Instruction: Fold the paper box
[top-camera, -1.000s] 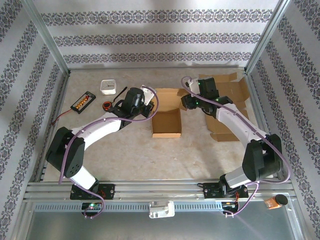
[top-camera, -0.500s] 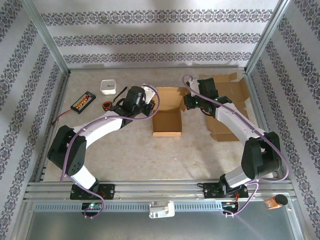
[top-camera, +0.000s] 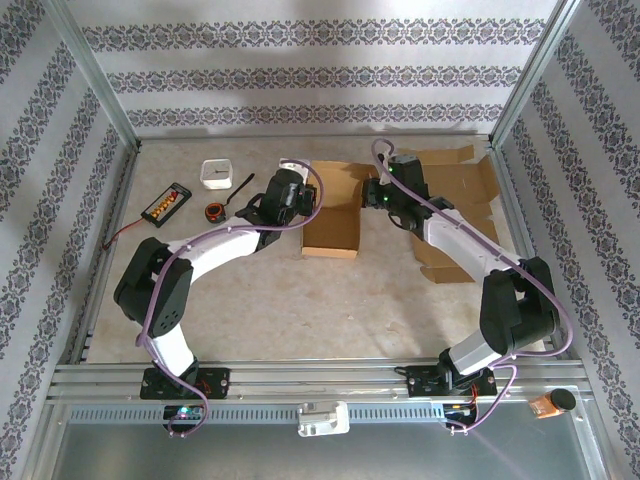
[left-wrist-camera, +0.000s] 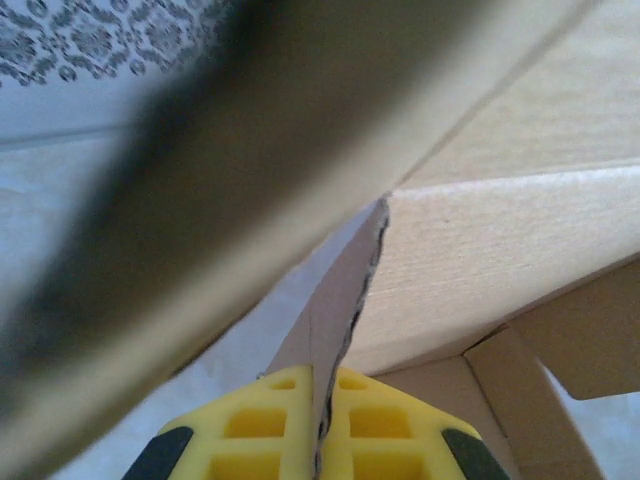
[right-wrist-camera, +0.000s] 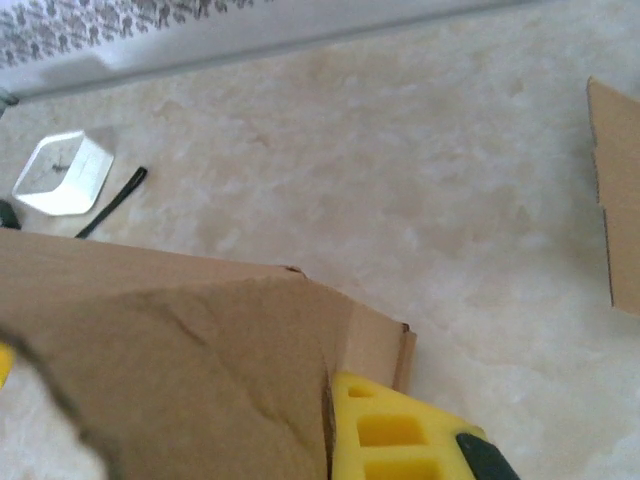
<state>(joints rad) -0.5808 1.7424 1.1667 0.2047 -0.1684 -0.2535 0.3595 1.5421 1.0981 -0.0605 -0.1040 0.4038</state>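
The brown paper box sits open near the middle of the table, its rear flap raised between the two arms. My left gripper is at the box's left rear corner. In the left wrist view its yellow fingers are shut on a thin cardboard flap edge. My right gripper is at the right rear corner. In the right wrist view one yellow finger presses against a creased cardboard panel; the other finger is hidden behind it.
Flat cardboard sheets lie right of the box under the right arm. At the back left are a white square dish, a black stick, an orange-black ring and a black holder with orange cells. Metal frame posts border the table.
Both grippers have moved toward the back wall and closer together. The box has slid back with them, and its rear flap stands about as high as before.
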